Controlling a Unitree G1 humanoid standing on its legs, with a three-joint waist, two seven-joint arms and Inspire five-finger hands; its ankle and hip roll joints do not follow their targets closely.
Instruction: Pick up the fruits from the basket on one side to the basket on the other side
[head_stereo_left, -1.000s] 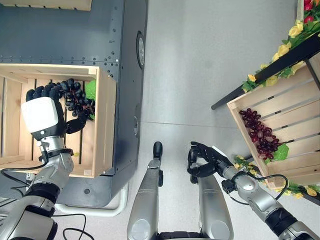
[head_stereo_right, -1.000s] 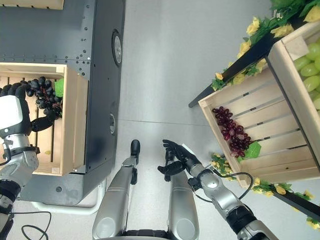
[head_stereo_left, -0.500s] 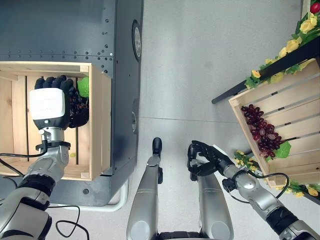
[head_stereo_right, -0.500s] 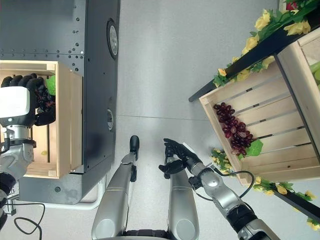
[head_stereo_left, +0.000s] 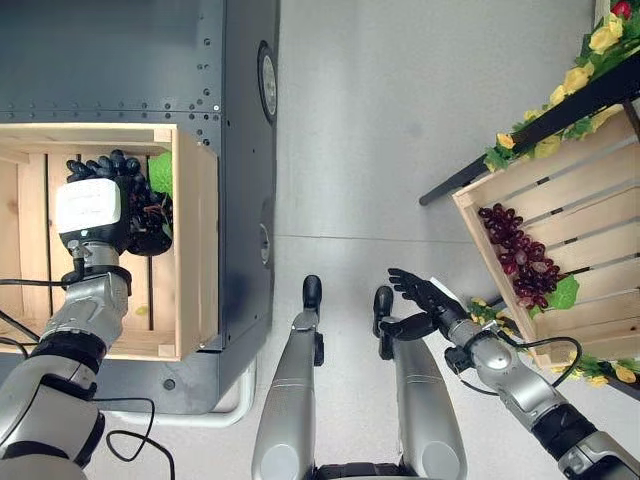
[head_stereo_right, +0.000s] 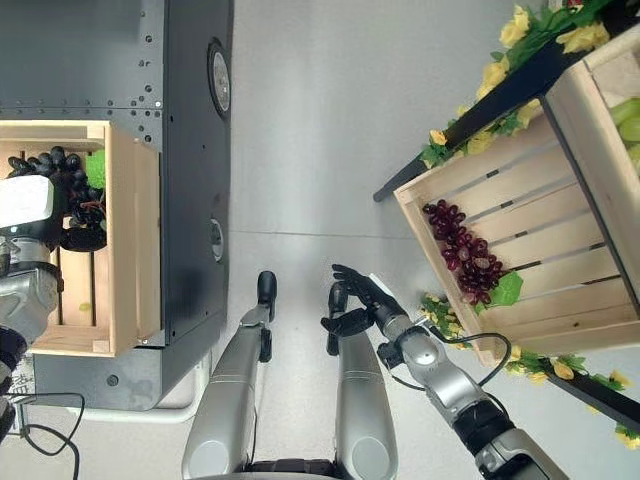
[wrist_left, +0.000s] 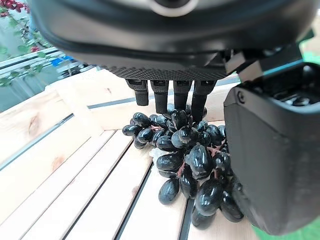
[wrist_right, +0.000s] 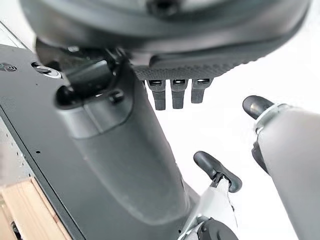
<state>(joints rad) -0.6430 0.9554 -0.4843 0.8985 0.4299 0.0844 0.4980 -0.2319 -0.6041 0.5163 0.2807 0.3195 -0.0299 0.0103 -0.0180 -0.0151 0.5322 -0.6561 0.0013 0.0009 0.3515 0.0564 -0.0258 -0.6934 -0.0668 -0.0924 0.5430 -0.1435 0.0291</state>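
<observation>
A bunch of black grapes (wrist_left: 190, 160) with a green leaf (head_stereo_left: 160, 172) lies on the slats of the left wooden crate (head_stereo_left: 195, 250), near its far right corner. My left hand (head_stereo_left: 90, 205) is over the bunch (head_stereo_left: 145, 205), fingers reaching down onto it and thumb (wrist_left: 270, 150) pressed against its side. A bunch of red grapes (head_stereo_left: 520, 255) with a leaf rests in the tilted right crate (head_stereo_left: 480, 235). My right hand (head_stereo_left: 425, 300) hovers high over the floor, to the left of that crate, with its fingers spread and nothing in it.
The left crate sits on a dark metal cabinet (head_stereo_left: 120, 60). Yellow flowers and leaves (head_stereo_left: 560, 95) trim a black rail above the right crate. Another crate with green grapes (head_stereo_right: 628, 115) stands at the far right. Grey floor (head_stereo_left: 380, 130) lies between the crates.
The view has shifted a little. My left hand has turned over the black grapes and lowered onto them. My right hand's fingers have stayed spread.
</observation>
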